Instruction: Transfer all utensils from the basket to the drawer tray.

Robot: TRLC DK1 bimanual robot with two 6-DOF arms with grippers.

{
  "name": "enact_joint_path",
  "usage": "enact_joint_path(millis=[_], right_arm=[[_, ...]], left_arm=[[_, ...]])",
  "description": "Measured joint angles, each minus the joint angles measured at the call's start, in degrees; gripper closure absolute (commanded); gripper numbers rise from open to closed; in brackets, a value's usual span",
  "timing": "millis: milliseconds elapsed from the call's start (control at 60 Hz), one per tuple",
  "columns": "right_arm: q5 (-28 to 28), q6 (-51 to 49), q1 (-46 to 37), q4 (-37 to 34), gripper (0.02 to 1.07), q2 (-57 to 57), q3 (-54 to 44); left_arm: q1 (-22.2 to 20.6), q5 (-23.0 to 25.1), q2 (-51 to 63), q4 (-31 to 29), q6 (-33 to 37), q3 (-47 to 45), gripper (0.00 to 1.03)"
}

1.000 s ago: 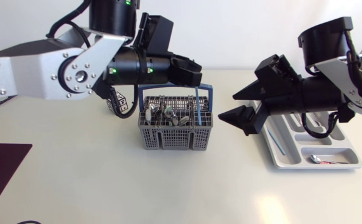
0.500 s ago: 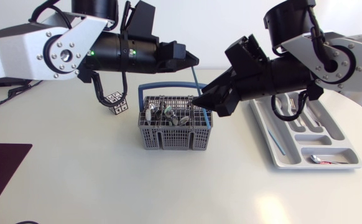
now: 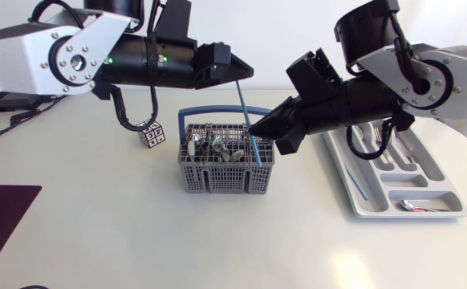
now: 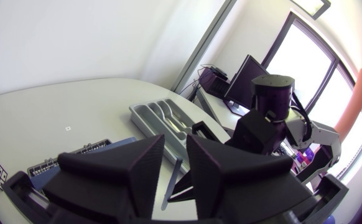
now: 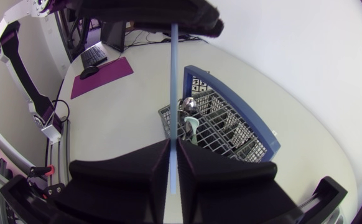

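Across the white table, the left arm comes in high from the far left and the right arm from the far right. Their ends meet over the basket.

The grey drawer tray lies at the right near the table's edge, partly under the right arm. The grey basket stands mid-table with its blue handle raised close under both grippers and metal utensils in its near compartments. A dark mat lies at the near left edge.

A thin blue stick stands nearly upright over the basket's right end. The right gripper is clenched on its middle. The left gripper is at its top end, and I cannot tell whether it grips.

A small marked cube sits just left of the basket. A spoon lies in the tray's nearest compartment. Open tabletop runs between basket and tray and along the near side.
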Motion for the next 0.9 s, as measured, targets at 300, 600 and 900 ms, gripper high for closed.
enact_joint_path(millis=[300, 600, 900], right_arm=[[-0.2, -0.2, 0.7, -0.2, 1.02, -0.8, -4.6], [-2.4, -5.9, -14.3, -8.8, 1.02, -8.5, -8.9], [4.0, -8.5, -35.7, -12.9, 1.02, -2.0, -5.6]], left_arm=[[1.9, 0.8, -2.3, -0.4, -0.9, 3.0, 0.31], [10.4, -2.5, -10.0, -5.4, 3.2, 4.8, 0.29], [6.6, -11.8, -12.8, -12.9, 20.3, -3.0, 0.29]])
